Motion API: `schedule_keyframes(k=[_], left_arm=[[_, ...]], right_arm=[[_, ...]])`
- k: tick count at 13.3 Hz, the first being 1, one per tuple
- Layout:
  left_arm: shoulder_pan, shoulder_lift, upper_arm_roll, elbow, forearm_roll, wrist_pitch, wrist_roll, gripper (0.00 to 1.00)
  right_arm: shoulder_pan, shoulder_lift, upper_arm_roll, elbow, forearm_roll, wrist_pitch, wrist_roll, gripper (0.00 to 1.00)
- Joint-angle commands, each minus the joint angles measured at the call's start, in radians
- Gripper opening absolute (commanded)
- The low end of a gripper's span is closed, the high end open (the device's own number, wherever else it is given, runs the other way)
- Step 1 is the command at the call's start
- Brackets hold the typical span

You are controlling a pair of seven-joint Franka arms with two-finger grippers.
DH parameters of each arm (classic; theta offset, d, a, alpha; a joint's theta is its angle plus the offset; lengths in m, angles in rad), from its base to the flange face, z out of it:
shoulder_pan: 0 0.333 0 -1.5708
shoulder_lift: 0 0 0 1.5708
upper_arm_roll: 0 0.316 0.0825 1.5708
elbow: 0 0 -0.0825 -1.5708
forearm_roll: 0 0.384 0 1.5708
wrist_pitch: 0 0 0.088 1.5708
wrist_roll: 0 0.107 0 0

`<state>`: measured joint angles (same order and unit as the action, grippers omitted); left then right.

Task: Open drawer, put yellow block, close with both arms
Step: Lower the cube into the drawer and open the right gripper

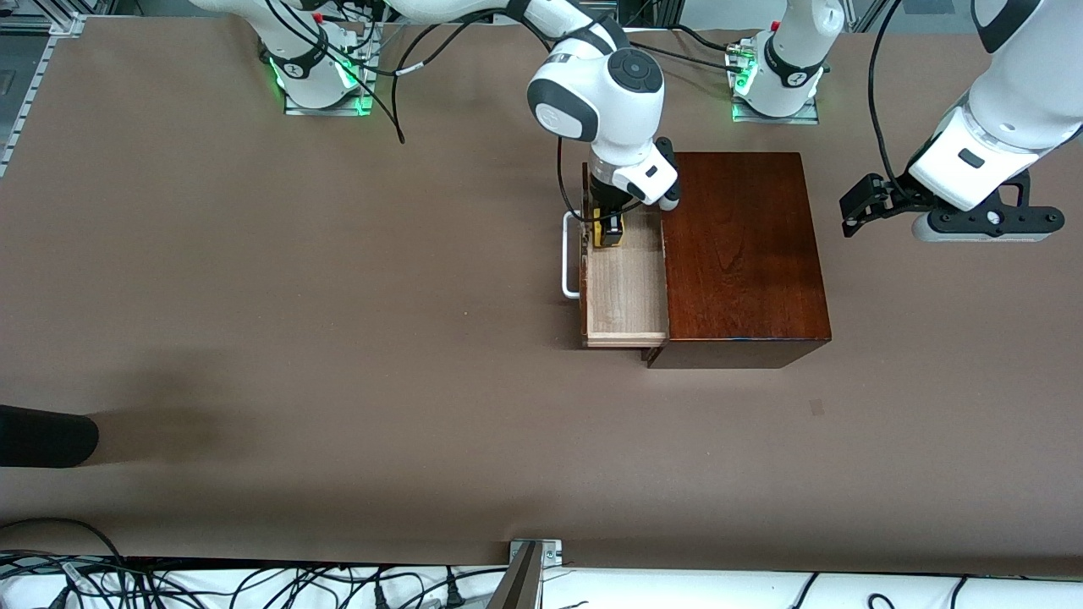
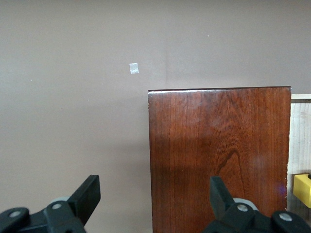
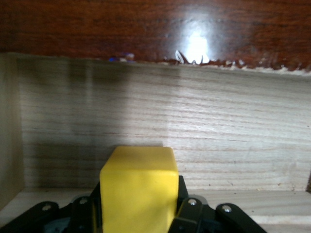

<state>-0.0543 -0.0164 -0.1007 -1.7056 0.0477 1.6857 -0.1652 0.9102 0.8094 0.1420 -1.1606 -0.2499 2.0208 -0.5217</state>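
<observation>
Table surface (image 1: pixel 338 338): matte brown sheet filling nearly the whole front view, plain and evenly coloured.
Tape mark (image 1: pixel 816 407): small square patch on the brown sheet, lower right of centre; in the left wrist view it shows pale grey (image 2: pixel 134 68).
Shadow (image 1: pixel 161 436): soft dark smear at the lower left, beside a black rounded object (image 1: pixel 46 436) entering from the frame's left edge.
Cables (image 1: pixel 254 588): black leads tangled over a white strip along the bottom edge.
Metal bracket (image 1: pixel 535 554): small silver plate at the bottom centre, at the sheet's edge.
Rail (image 1: pixel 25 93): perforated metal strip along the upper left edge.
Light: even overhead lighting.
</observation>
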Motion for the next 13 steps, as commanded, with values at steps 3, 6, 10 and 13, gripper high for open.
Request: schedule_keyframes(k=[3,6,10,13], left_arm=[[0.004,0.012,-0.007,0.029,0.020,-0.020,0.016,1.00],[0.004,0.012,-0.007,0.029,0.020,-0.020,0.015,1.00],[0.002,0.012,-0.007,0.030,0.020,-0.020,0.015,1.00],[0.002,0.012,-0.007,0.029,0.020,-0.027,0.016,1.00]], right_arm=[[-0.020,0.040,0.008,0.033,-0.014,0.015,-0.031,0.06],[-0.027,0.040,0.010,0.035,-0.008,0.036,-0.024,1.00],[-0.036,-0.005,0.013,0.042,0.024,-0.007,-0.021,1.00],[-0.057,-0.129,0.007,0.048,0.069,-0.101,-0.021,1.00]])
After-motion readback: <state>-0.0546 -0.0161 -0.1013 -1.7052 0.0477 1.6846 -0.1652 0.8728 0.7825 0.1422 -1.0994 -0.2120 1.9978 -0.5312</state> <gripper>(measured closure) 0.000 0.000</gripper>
